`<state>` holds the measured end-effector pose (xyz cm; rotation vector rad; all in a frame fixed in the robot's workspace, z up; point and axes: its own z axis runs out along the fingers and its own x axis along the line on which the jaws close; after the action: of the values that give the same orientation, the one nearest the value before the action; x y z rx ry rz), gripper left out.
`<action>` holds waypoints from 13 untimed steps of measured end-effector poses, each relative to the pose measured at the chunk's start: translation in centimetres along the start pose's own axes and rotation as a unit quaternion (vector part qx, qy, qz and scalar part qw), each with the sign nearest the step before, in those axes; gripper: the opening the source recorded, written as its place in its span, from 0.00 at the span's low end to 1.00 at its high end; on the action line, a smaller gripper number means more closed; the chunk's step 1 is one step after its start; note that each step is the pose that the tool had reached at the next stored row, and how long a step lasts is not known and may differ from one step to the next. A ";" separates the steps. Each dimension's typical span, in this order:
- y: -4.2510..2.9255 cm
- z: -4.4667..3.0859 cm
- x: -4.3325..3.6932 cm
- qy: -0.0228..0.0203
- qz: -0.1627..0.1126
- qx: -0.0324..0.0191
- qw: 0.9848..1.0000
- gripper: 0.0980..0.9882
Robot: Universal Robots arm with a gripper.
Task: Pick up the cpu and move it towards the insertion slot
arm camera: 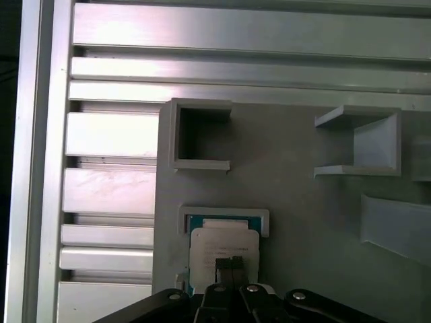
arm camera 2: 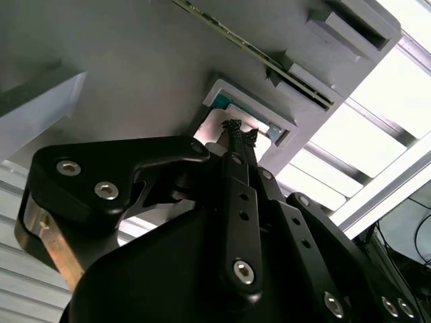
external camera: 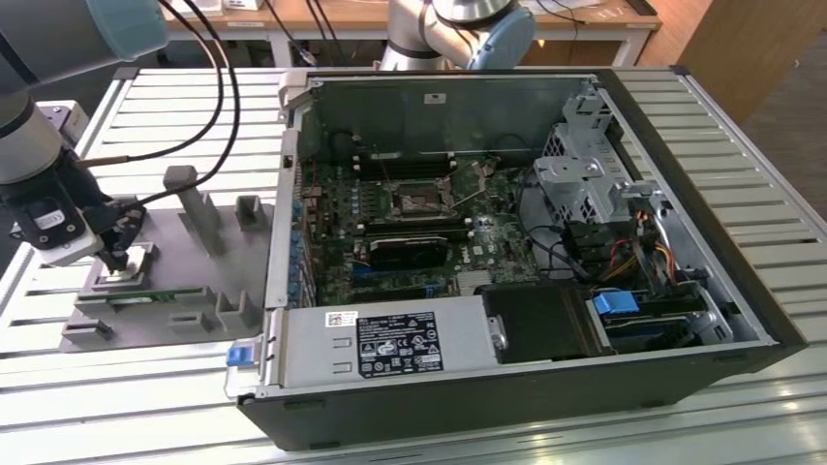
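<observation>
Black claw (arm camera: pixel 229 267) fingertips drawn together, tips down over the chip (arm camera: pixel 219 243), not clamped on it. Chip lies flat in a recess near the grey holder's (arm camera: pixel 289 202) edge, probably to stop it sliding. The socket (external camera: pixel 416 201) sits well apart, inside the open computer case (external camera: pixel 723 242).

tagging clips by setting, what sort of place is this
Probably a robotics lab bench for computer assembly: an open computer case lies on a slatted aluminium table, a grey fixture beside it holds the cpu, and the arm's gripper is over that chip.
</observation>
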<state>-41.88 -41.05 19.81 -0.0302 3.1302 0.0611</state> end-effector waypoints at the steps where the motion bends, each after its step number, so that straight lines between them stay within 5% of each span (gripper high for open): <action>1: 0.00 0.08 0.06 0.000 0.000 0.000 1.000 0.00; 10: 0.00 0.16 0.13 0.000 0.000 0.000 1.000 0.01; 13: 0.00 0.16 0.13 0.000 0.000 0.000 1.000 0.15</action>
<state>-42.01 -41.05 19.64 -0.0303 3.1301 0.0612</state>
